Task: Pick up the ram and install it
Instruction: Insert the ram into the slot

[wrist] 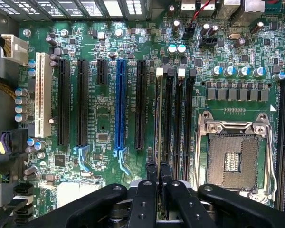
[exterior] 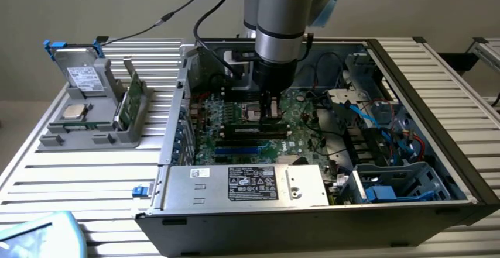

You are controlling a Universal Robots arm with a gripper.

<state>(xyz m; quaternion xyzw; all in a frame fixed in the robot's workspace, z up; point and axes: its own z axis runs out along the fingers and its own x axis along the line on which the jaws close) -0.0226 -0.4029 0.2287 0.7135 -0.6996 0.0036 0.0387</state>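
As it stands edge-on among the memory slots (wrist: 169,123): ram (wrist: 157,118) — light, stiff, fragile — gripper (wrist: 158,167) pinching its top edge, clear of chips.

The open computer case (exterior: 312,229) is lying on the slatted table (exterior: 78,176), with the silver power supply (exterior: 250,185) sitting along its near wall. On the green motherboard (wrist: 104,126), a blue expansion slot (wrist: 119,109) is running between black ones, and the processor socket (wrist: 232,156) is exposing its contacts. Toward the exterior view's left, a grey holder (exterior: 88,136) is carrying a grey drive (exterior: 84,79) and a silver processor chip (exterior: 74,112).
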